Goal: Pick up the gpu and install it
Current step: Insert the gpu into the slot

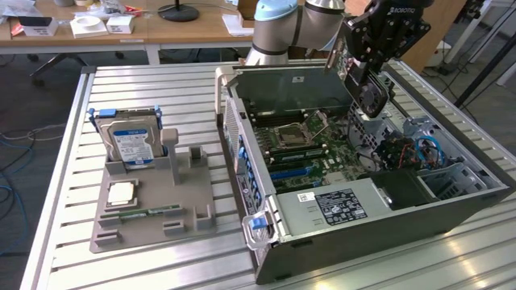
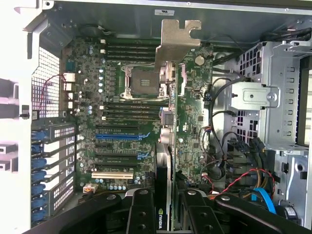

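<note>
Pinching the gpu (image 1: 373, 96) edge-on in the hand (image 1: 369, 63), above one open computer case (image 1: 363, 241) on the worktop (image 1: 145, 84), with one motherboard (image 2: 122, 112) inside. Alongside, in one grey rack (image 1: 145, 225): one hard drive (image 1: 132, 142), one processor (image 1: 121, 192), one memory stick (image 1: 149, 211).

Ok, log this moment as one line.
gripper: shut on gpu | gpu: held upright over motherboard, not seated | computer case: open | hard drive: in stand
</note>
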You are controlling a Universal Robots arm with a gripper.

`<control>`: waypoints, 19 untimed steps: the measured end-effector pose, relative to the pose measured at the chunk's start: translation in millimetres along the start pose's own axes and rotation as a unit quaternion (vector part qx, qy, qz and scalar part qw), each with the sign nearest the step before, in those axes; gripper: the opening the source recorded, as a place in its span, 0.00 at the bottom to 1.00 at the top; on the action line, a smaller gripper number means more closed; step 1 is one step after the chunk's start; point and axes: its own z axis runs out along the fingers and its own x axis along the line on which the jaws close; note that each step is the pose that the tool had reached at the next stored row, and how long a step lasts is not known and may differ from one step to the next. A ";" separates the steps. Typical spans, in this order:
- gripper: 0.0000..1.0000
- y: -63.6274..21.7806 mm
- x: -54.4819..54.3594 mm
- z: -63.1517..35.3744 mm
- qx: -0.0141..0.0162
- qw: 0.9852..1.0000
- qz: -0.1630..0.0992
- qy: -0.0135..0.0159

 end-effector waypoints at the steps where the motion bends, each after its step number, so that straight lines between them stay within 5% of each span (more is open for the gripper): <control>1: 0.26 0.0 0.0 0.0 0.000 1.000 0.000 0.000; 6: 0.26 0.0 0.0 0.0 0.000 1.000 -0.004 0.000; 11: 0.26 0.0 0.0 0.5 -0.001 0.999 -0.043 0.002; 19: 0.26 -0.1 0.1 1.4 -0.003 0.993 -0.116 0.005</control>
